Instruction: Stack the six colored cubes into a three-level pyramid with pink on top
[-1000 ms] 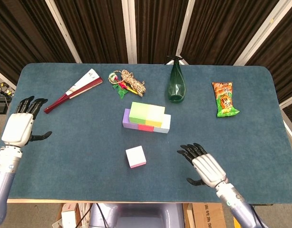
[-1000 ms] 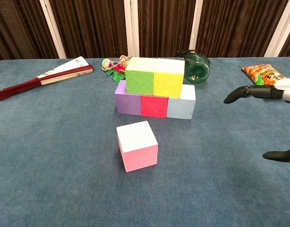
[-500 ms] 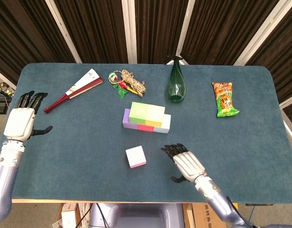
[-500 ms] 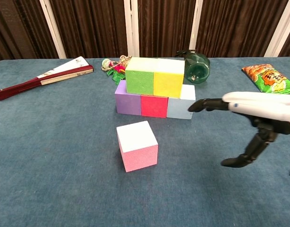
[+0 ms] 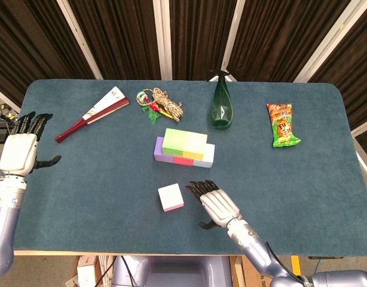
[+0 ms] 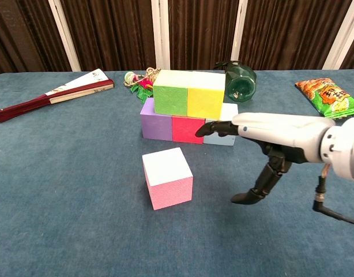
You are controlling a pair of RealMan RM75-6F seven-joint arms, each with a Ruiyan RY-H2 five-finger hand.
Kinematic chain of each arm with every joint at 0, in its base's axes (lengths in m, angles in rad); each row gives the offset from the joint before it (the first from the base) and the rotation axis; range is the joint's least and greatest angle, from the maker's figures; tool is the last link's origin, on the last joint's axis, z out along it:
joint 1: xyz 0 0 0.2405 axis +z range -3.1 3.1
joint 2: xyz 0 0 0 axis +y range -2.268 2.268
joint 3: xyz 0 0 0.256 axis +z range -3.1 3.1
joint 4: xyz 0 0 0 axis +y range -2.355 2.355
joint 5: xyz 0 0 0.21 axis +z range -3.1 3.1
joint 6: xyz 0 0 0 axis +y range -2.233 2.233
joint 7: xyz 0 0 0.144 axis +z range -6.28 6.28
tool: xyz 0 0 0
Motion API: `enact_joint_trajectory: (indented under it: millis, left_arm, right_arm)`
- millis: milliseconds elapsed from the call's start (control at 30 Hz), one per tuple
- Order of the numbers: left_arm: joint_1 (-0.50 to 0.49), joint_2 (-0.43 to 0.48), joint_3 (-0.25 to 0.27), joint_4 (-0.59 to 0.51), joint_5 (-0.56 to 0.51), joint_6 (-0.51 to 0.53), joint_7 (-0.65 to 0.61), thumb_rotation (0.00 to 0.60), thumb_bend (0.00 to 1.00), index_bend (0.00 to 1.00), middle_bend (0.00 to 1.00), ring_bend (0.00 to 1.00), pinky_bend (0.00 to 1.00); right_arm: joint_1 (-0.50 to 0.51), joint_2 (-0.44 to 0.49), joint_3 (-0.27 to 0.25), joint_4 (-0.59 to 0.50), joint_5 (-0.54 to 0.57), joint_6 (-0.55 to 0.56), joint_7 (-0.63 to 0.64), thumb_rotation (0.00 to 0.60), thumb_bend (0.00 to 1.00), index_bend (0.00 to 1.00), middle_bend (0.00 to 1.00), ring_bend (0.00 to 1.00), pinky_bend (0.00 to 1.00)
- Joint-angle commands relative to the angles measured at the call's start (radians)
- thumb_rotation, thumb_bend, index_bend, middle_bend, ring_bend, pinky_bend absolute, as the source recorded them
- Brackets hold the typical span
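Two levels of the pyramid are already up near the middle of the blue felt-covered bench (image 5: 82,179): a purple foam cube (image 6: 156,126), a red foam cube (image 6: 188,129) and a pale blue foam cube (image 6: 223,130) in a row, with a green foam cube (image 6: 171,95) and a yellow foam cube (image 6: 206,97) sitting on top. They're touching side by side, which gives the last block a flat spot to land on.

The pink foam cube with the white top (image 5: 171,197) sits alone at 6 o'clock from that stack, well apart from it, upright on the bench. It's the only piece not placed.

The right hand (image 5: 216,204) hovers at 3 o'clock of the pink cube, near but not touching, fingers (image 6: 214,128) spread and thumb dropped low, holding nothing. My guess is it's lined up that way to wrap the cube from the side.

The left hand (image 5: 19,152) is parked out at 9 o'clock by the bench edge, fingers released and empty, probably just keeping clear.
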Motion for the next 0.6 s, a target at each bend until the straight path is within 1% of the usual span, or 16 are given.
enact_joint_trajectory:
  millis: [33,300,600]
  left_arm:
    - [0.001,-0.002,0.001,0.001,0.003,-0.002,0.001,0.600,0.20,0.11,0.09,0.00,0.00]
    - [0.008,-0.012,-0.005,0.016,-0.003,0.000,-0.001,0.600,0.20,0.11,0.09,0.00,0.00]
    - [0.020,-0.001,-0.014,0.017,-0.005,0.004,-0.009,0.600,0.20,0.12,0.09,0.00,0.00]
  right_arm:
    - [0.025,-0.029,0.010,0.014,0.029,0.013,-0.018,0.600,0.25,0.08,0.07,0.08,0.01]
    - [0.100,-0.110,0.029,0.067,0.112,0.031,-0.072,0.600,0.25,0.10,0.08,0.08,0.01]
    - [0.176,-0.164,0.057,0.090,0.191,0.053,-0.113,0.600,0.25,0.13,0.09,0.08,0.01]
